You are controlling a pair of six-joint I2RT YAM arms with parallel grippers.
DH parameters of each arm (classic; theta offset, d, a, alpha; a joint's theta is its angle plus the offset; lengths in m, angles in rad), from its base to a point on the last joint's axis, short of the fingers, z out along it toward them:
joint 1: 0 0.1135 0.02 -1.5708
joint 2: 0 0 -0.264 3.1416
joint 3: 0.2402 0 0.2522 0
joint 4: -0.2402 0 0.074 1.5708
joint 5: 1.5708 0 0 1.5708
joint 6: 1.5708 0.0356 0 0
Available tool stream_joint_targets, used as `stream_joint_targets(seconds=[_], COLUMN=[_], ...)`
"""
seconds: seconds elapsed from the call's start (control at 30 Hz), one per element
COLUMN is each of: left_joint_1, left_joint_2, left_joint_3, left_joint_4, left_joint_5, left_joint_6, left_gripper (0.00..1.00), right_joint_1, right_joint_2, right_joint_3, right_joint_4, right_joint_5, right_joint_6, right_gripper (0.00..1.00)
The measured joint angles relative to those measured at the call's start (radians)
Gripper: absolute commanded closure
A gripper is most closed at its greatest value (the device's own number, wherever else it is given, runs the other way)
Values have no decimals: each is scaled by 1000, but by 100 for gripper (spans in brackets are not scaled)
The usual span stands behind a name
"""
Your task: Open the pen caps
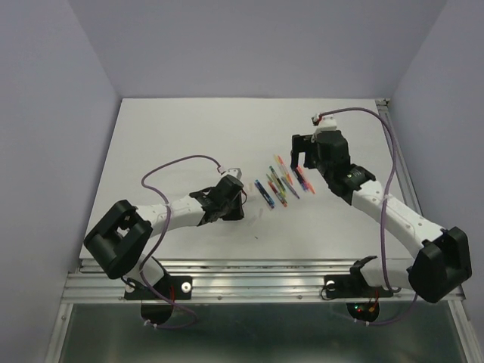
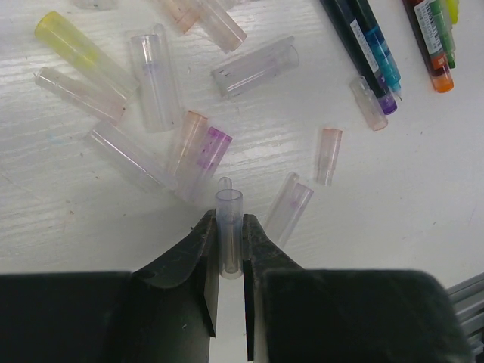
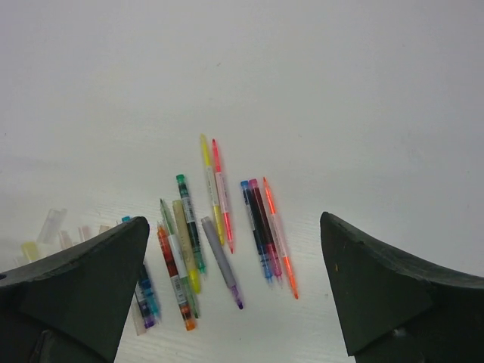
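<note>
Left claw (image 2: 228, 227) is pressed in on one clear short plastic tube cap (image 2: 229, 206). The cap sticks out past my fingertips, open end pointing away, low over the white counter (image 2: 393, 189).

Just beyond it are loose translucent pen caps (image 2: 189, 144) lying flat and scattered. They are clear, pinkish and one purple-tinted, several touching or overlapping. A yellow cap (image 2: 72, 44) lies at the far left. Two small ones lie apart to the right.

Farther off, top right, are the ends of the thin coloured pens (image 2: 378, 53): a dark barrel with teal and purple, and an orange end beside it.

Right claw (image 3: 233, 223) is spread wide with nothing between the fingers, hanging above the pens (image 3: 219, 227).

The pens lie on the counter in a loose, roughly parallel row:
- Near left: red-orange, green and pale yellow.
- Middle: a grey one with a purple tip.
- Right: blue, pink and orange side by side, touching.
- Farthest up: a long yellow and a red.

Faint caps show at the left edge, blurred.

In the top view, left claw (image 1: 231, 198) is just left of the pen row (image 1: 280, 181), and right claw (image 1: 302, 155) is at its far right.
</note>
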Motion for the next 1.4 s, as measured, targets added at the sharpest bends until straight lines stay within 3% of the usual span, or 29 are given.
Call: stream_joint_targets(seconds=[0.53, 1.07, 1.2, 1.23, 1.4], left_joint_1=[-2, -8, -8, -8, -8], left_joint_2=[12, -18, -83, -101, -239], left_joint_3=[8, 8, 16, 21, 84], left_joint_4=[3, -2, -16, -25, -99], left_joint_5=[37, 69, 66, 59, -59], left_joint_6=[1, 7, 23, 23, 21], left_gripper=[74, 39, 16, 1, 1], right_joint_1=[0, -3, -4, -4, -4], right_joint_2=[-260, -331, -352, -358, -387], right_joint_3=[-162, -162, -166, -167, -177], right_joint_4=[-77, -178, -190, -200, -234], right_joint_5=[135, 174, 183, 188, 226], right_joint_6=[233, 311, 332, 341, 378], right_gripper=[0, 0, 0, 0, 0])
